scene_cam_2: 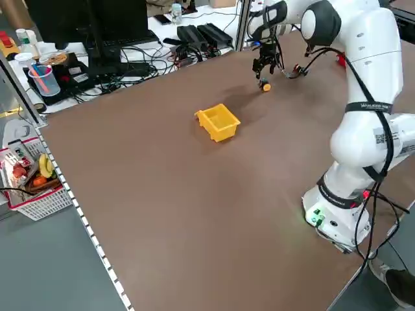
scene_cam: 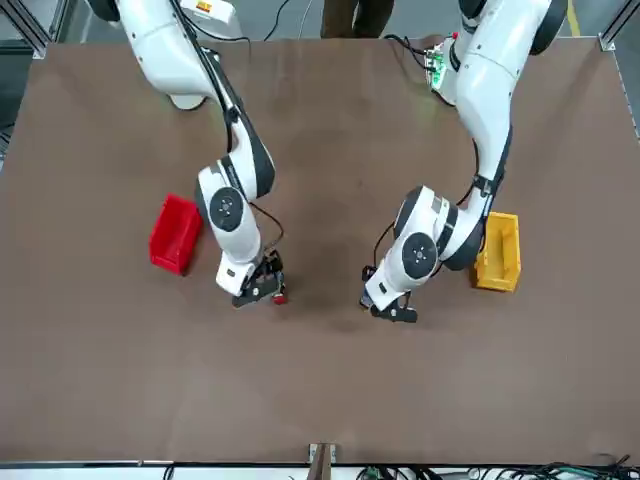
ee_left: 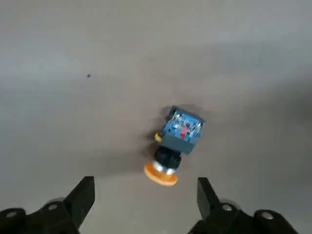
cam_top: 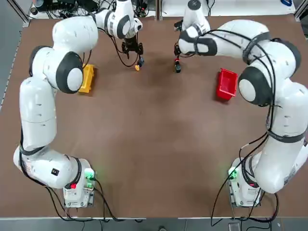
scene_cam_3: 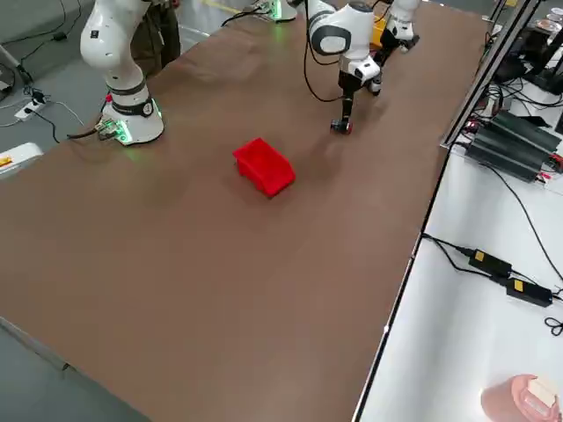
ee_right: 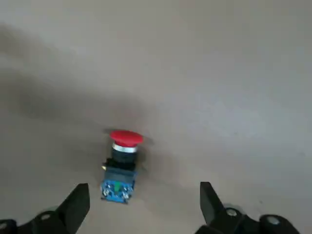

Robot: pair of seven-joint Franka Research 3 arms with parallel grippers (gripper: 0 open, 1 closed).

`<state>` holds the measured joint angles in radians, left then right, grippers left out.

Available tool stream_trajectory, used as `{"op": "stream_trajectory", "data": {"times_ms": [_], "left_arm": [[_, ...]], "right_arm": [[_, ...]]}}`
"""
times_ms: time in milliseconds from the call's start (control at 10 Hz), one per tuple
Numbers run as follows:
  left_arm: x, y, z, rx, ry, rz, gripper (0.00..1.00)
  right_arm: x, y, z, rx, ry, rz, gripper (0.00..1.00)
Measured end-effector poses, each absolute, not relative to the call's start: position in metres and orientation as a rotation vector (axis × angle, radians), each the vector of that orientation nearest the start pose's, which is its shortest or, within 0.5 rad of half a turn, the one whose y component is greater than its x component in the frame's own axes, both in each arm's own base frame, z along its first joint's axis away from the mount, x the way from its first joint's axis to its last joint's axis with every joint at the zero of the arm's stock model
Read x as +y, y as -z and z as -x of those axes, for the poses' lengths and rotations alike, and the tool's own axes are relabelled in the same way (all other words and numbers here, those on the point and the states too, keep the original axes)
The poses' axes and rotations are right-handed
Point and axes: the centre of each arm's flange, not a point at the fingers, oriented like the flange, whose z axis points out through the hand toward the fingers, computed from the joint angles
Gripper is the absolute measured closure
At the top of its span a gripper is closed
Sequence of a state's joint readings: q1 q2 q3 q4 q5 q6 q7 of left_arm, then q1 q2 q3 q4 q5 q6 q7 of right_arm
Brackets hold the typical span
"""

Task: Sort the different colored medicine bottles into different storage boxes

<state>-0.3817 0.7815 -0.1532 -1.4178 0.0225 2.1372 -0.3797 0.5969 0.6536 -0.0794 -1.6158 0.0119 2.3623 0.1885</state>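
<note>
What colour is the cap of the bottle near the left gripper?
Orange, clearest in the left wrist view.

Layout of the worktop [cam_top: 144,144], seen from the robot's side. The left-hand box [cam_top: 87,79] rests in the left part of the far half; the right-hand box [cam_top: 226,84] rests in the right part, well apart from it. Between the boxes, toward the far edge, lie the left-hand bottle [cam_top: 139,64] and the right-hand bottle [cam_top: 177,65], apart from each other. Both bottles lie on the worktop, outside the boxes. The left pincer [ee_left: 146,202] is above the worktop near the left-hand bottle; the right pincer [ee_right: 145,207] is above it near the right-hand bottle.
</note>
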Motion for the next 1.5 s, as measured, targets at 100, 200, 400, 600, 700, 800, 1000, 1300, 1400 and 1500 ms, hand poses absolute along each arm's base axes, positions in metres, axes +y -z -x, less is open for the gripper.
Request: {"op": "stream_trajectory", "data": {"times_ms": [100,200,400,600,700,800,1000,1300,1400,1500], "left_arm": [[-0.357,-0.220,-0.630,0.202,-0.109,3.176,0.09],[-0.364,-0.209,-0.628,0.200,-0.089,3.162,0.10],[-0.371,-0.201,-0.628,0.188,-0.065,3.157,0.15],[-0.369,-0.201,-0.633,0.171,-0.016,3.172,0.23],[-0.370,-0.197,-0.636,0.148,0.030,3.188,0.26],[-0.372,-0.194,-0.638,0.130,0.057,3.199,0.28],[-0.374,-0.190,-0.637,0.125,0.063,3.203,0.33],[-0.378,-0.188,-0.635,0.120,0.067,3.205,0.32],[-0.377,-0.189,-0.636,0.117,0.069,3.206,0.30],[-0.377,-0.190,-0.637,0.114,0.072,3.206,0.27]], "right_arm": [[0.361,-0.240,-0.604,-0.529,0.178,3.092,0.00],[0.368,-0.231,-0.601,-0.522,0.205,3.087,0.00],[0.380,-0.209,-0.594,-0.526,0.222,3.087,0.00],[0.381,-0.195,-0.592,-0.530,0.258,3.081,0.00],[0.376,-0.186,-0.592,-0.524,0.275,3.082,0.02],[0.371,-0.177,-0.592,-0.516,0.277,3.088,0.03],[0.368,-0.175,-0.593,-0.452,0.283,3.095,0.30],[0.364,-0.181,-0.598,-0.261,0.298,3.105,0.59],[0.347,-0.187,-0.611,-0.208,0.304,3.114,0.59],[0.309,-0.206,-0.632,-0.168,0.255,3.148,0.59]]}}
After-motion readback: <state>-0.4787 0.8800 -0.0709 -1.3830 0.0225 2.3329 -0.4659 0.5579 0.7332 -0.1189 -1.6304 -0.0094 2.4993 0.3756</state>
